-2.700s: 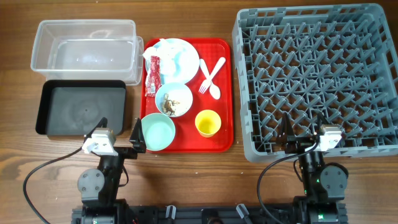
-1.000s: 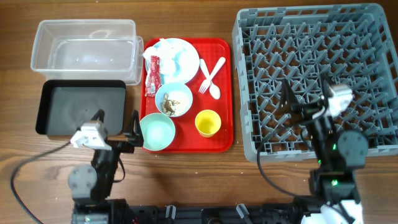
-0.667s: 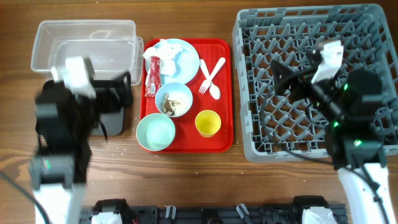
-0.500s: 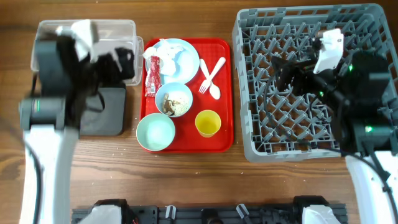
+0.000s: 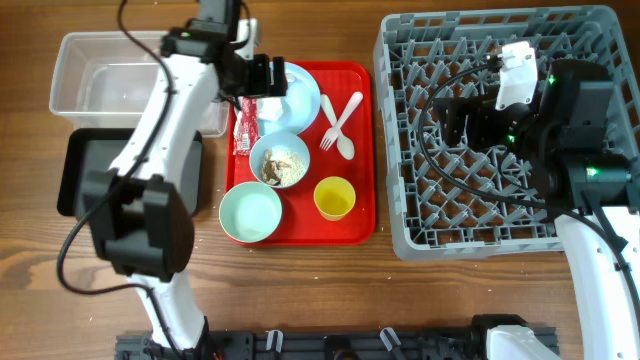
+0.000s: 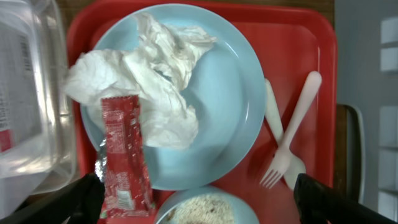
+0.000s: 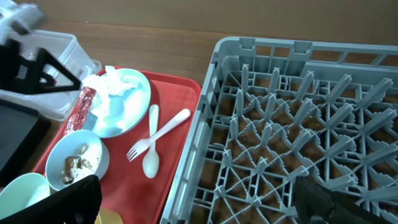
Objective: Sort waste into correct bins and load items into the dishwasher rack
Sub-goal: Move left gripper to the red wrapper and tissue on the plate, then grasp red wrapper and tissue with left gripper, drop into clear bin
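My left gripper (image 5: 262, 78) is open and empty above the pale blue plate (image 5: 298, 95), which holds crumpled white napkins (image 5: 262, 80). In the left wrist view the plate (image 6: 217, 93), napkins (image 6: 155, 81) and red wrapper (image 6: 124, 155) lie ahead of the open gripper (image 6: 199, 208). The small bowl with brownish scraps (image 5: 280, 160) is just below the plate. The mint-green bowl (image 5: 251, 212), yellow cup (image 5: 334, 198), white fork (image 5: 338, 115) and spoon (image 5: 343, 145) sit on the tray. My right gripper (image 5: 455, 115) is open and empty above the grey rack (image 5: 590, 60).
The flat red serving tray (image 5: 355, 225) carries the dishes. The clear tub (image 5: 110, 85) stands at the back left, the black tray (image 5: 100, 185) in front of it. My left arm reaches across the tub's right end. The rack (image 7: 280, 124) fills the right side.
Both arms have moved back from the table's front edge. The left gripper swung back and right to above the plate. The right gripper moved back over the rack's left part.
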You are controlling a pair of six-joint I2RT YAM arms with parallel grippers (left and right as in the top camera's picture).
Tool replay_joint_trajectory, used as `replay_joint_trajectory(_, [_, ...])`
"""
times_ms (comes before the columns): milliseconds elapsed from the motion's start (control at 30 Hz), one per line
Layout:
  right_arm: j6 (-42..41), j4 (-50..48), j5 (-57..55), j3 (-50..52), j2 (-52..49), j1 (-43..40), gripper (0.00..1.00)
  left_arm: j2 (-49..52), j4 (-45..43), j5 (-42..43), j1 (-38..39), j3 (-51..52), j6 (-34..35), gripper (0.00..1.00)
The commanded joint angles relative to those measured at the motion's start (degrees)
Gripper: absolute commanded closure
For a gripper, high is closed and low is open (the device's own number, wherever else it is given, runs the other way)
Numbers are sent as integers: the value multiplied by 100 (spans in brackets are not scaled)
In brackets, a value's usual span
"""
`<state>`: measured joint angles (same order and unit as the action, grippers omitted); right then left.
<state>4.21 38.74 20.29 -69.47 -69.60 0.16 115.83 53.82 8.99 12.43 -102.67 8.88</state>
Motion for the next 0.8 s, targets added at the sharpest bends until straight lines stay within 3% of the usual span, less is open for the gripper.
replay_joint_trajectory(0, [72, -4, -92, -140, -31, -31, 0, 317, -120, -1427, 365, -116, 876, 1])
replay_joint_trajectory(133, [70, 7, -92, -140, -31, -31, 0, 717, -267, -2063, 487, -116, 1456, 1])
replay_joint_trajectory(533, [74, 157, -96, -133, -37, -31, 0, 1515, -1056, -2041, 479, -111, 1392, 2])
replay_joint_trajectory(667, [76, 142, -116, -133, -37, -31, 0, 1692, -1075, -2039, 483, -105, 1392, 14])
replay_joint_trajectory(767, [74, 146, -116, -133, -37, -31, 0, 1714, -1032, -2039, 485, -105, 1392, 49])
